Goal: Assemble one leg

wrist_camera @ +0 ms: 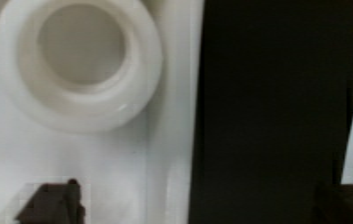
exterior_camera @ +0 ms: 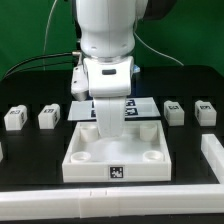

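The four legs lie on the black table as small white posts with marker tags. Two are at the exterior view's left point(exterior_camera: 14, 117) point(exterior_camera: 47, 117) and two at its right point(exterior_camera: 173, 112) point(exterior_camera: 205, 111). My gripper point(exterior_camera: 108, 128) hangs low over the far edge of the large white panel point(exterior_camera: 90, 160), near a corner socket. In the wrist view the gripper point(wrist_camera: 203, 205) is open and empty. Its dark fingertips point(wrist_camera: 52, 200) stand wide apart astride the panel's edge point(wrist_camera: 176, 120), beside a round socket point(wrist_camera: 84, 65). No leg shows in the wrist view.
The marker board point(exterior_camera: 150, 106) lies flat behind the panel, partly hidden by the arm. A white bar point(exterior_camera: 212, 155) runs along the exterior view's right edge. A dark cable hangs behind the arm.
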### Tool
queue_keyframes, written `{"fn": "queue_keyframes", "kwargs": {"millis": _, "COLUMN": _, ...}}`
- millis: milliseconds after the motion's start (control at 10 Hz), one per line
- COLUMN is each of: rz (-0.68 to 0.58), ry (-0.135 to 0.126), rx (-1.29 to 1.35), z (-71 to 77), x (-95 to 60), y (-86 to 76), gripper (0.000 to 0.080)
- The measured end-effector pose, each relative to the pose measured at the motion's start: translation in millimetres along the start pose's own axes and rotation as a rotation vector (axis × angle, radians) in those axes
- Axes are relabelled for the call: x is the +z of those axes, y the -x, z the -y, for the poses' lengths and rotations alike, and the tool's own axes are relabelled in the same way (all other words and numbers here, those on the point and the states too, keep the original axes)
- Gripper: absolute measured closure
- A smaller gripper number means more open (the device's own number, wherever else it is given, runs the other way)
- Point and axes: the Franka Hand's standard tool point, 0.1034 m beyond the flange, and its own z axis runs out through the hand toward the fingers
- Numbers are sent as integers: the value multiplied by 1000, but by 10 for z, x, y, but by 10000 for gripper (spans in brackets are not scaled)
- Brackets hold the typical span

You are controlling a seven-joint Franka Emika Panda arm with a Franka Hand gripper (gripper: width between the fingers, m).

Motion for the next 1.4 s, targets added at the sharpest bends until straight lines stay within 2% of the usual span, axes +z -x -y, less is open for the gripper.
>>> {"fn": "queue_keyframes", "kwargs": {"millis": 100, "rz": 0, "ry": -1, "rx": 1, "z": 1, "x": 0, "y": 1, "gripper": 150}}
{"fn": "queue_keyframes", "kwargs": {"millis": 300, "rz": 0, "ry": -1, "rx": 1, "z": 3, "x": 2, "y": 1, "gripper": 402}}
{"fn": "queue_keyframes", "kwargs": {"millis": 400, "rz": 0, "ry": -1, "rx": 1, "z": 3, "x": 3, "y": 1, "gripper": 402}}
{"fn": "queue_keyframes", "kwargs": {"millis": 500, "rz": 0, "ry": -1, "rx": 1, "z": 3, "x": 3, "y": 1, "gripper": 579}}
{"fn": "queue_keyframes", "kwargs": {"millis": 600, "rz": 0, "ry": -2, "rx": 1, "z": 3, "x": 4, "y": 2, "gripper": 579}}
{"fn": "queue_keyframes", "kwargs": {"millis": 700, "rz": 0, "ry": -1, "rx": 3, "z": 1, "x": 1, "y": 5, "gripper": 736}}
{"fn": "queue_keyframes", "kwargs": {"millis": 1400, "rz": 0, "ry": 0, "rx": 3, "z": 1, "x": 1, "y": 5, "gripper": 735}}
